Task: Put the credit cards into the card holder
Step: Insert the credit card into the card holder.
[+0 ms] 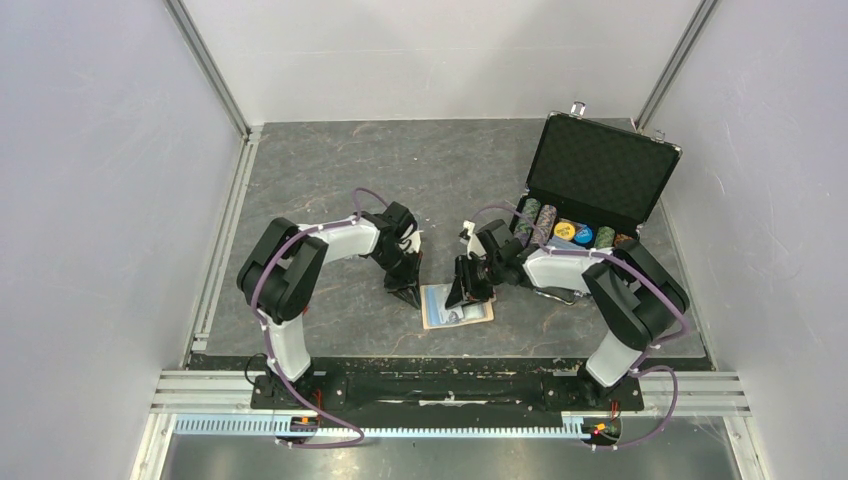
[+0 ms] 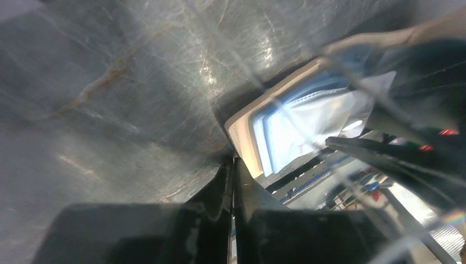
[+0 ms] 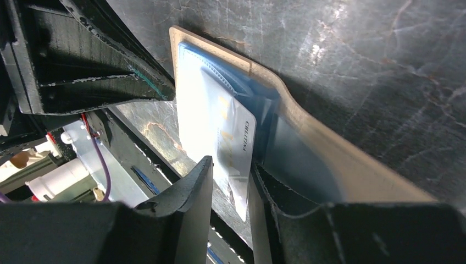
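The tan card holder [image 1: 470, 314] lies unfolded on the dark table between the two arms, its light blue pockets facing up. In the right wrist view a pale glossy credit card [image 3: 220, 124] sits partly inside a blue pocket of the card holder [image 3: 329, 159]. My right gripper [image 3: 229, 165] straddles the card's free end with its jaws parted, and a gap shows beside the left finger [image 3: 192, 192]. My left gripper [image 2: 233, 162] is shut, its tips pressed on the table against the card holder's tan corner [image 2: 242, 137]. I see only this one card.
An open black case [image 1: 600, 165] holding poker chips [image 1: 570, 232] stands at the back right, close behind the right arm. White walls close in the table on three sides. A metal rail [image 1: 450, 385] carries both arm bases along the near edge.
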Action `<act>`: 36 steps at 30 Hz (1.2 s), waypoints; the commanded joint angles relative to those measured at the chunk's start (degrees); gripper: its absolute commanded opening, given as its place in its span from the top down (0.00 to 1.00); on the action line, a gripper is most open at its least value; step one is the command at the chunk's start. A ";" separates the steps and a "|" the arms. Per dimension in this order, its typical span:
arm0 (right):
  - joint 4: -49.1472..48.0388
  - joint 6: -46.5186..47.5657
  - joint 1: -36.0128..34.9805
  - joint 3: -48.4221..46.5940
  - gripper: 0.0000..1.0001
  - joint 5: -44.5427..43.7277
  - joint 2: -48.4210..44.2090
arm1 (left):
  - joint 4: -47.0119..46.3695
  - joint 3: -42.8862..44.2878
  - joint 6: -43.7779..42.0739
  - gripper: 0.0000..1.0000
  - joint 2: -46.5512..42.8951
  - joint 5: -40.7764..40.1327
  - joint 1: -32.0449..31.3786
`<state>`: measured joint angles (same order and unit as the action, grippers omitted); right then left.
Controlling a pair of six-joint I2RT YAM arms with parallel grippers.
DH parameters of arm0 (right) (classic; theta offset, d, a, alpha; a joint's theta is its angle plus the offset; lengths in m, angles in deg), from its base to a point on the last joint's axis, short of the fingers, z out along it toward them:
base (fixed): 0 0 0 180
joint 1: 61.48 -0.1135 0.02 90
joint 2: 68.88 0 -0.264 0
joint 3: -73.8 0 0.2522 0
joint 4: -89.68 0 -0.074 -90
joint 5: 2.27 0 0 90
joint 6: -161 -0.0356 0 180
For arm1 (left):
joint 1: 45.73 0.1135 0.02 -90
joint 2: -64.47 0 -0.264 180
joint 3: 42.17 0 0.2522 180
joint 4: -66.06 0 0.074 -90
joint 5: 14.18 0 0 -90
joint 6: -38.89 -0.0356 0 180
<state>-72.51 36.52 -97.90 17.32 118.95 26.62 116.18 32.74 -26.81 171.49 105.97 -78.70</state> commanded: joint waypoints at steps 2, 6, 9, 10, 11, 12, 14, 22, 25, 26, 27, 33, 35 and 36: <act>-1.28 -1.04 -1.15 -0.98 0.69 2.14 3.51 | -1.38 1.51 -1.37 0.98 2.62 0.12 -0.69; -9.04 -6.08 -1.19 -0.09 0.66 4.77 4.03 | -1.38 2.20 -0.92 0.98 2.55 0.44 -0.78; -11.95 -8.23 -1.19 0.01 0.63 5.85 4.44 | -1.38 2.22 -0.61 0.98 2.21 -0.02 -0.81; -12.57 -8.72 -1.19 0.01 0.63 6.22 4.66 | -1.38 2.27 -0.56 0.98 2.06 -0.32 -0.82; -12.92 -8.93 -1.18 -0.06 0.63 6.53 4.98 | -1.31 2.44 -0.60 0.98 1.83 -0.62 -0.81; -13.36 -9.14 -1.19 -0.14 0.63 6.78 5.36 | -1.04 2.71 -0.56 0.98 1.73 -1.11 -0.80; -14.49 -9.61 -1.22 -0.30 0.63 6.92 5.89 | -0.70 3.55 -0.55 0.98 1.61 -1.92 -0.82; -17.81 -10.96 -1.25 -3.34 0.65 7.10 8.74 | 1.57 8.15 -0.91 0.98 0.68 -6.89 1.08; -17.29 -9.61 -1.35 -5.00 0.60 7.40 9.51 | 3.07 10.03 -1.67 0.98 0.31 -8.84 2.09; -15.61 -8.25 -1.36 -5.96 0.55 6.93 9.37 | 3.61 10.47 -2.03 0.98 0.29 -9.83 2.25; -13.32 -6.75 -1.44 -6.74 0.49 5.96 9.12 | 4.24 10.94 -2.38 0.98 0.08 -10.94 2.32; -0.94 0.79 -1.63 -8.96 0.28 1.91 6.75 | 5.52 10.98 -3.31 0.98 -1.33 -12.68 2.39; 1.52 2.01 -1.63 -9.04 0.24 1.09 6.05 | 5.56 10.60 -3.12 0.98 -1.80 -12.28 2.38; 2.31 2.38 -1.59 -9.09 0.22 0.80 5.80 | 5.54 10.45 -3.05 0.98 -1.95 -12.05 2.39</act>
<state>-79.07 33.20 -99.63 8.95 124.59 34.08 121.49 42.68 -27.43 172.54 94.71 -76.34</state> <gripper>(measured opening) 0.748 0.029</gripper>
